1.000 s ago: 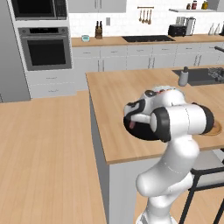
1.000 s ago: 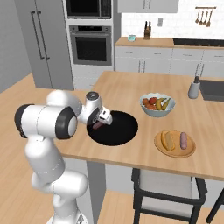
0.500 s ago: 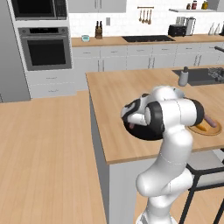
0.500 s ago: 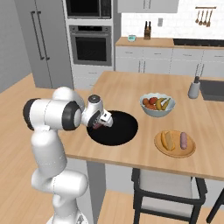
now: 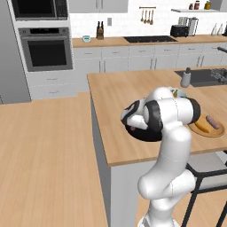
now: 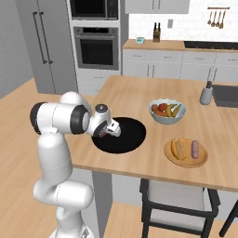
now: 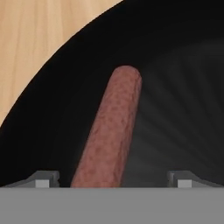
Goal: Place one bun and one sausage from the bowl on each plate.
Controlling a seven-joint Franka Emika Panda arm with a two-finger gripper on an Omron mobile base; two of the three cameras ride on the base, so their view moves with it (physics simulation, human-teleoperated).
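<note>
Sausage (image 7: 111, 131) is lying directly under our hand, inside the black bowl (image 7: 183, 87), running lengthwise away from the camera between the two fingertips (image 7: 43, 177), which are standing wide apart on either side of its near end and touching nothing. So we are judging the step in hand to be the pick of this sausage. To do it well, we are wanting the gripper (image 6: 109, 132) to come straight down until the pads are level with the middle of the sausage's thickness, then to close gently, since a round soft body can roll or squirt out of a hard pinch. From the hand view it is sitting nearer the left finger than the right, so we are thinking a small sideways shift would centre it first. The bowl's floor is close below, so the descent needs to be slow.

Farther along the counter (image 6: 139, 93), the tan plate (image 6: 186, 159) is already carrying a bun (image 6: 177, 148) and another sausage (image 6: 195, 148) side by side. Between bowl and plate, further back, the fruit bowl (image 6: 167, 111) is standing, and we are wanting any carry to pass clear of it.
</note>
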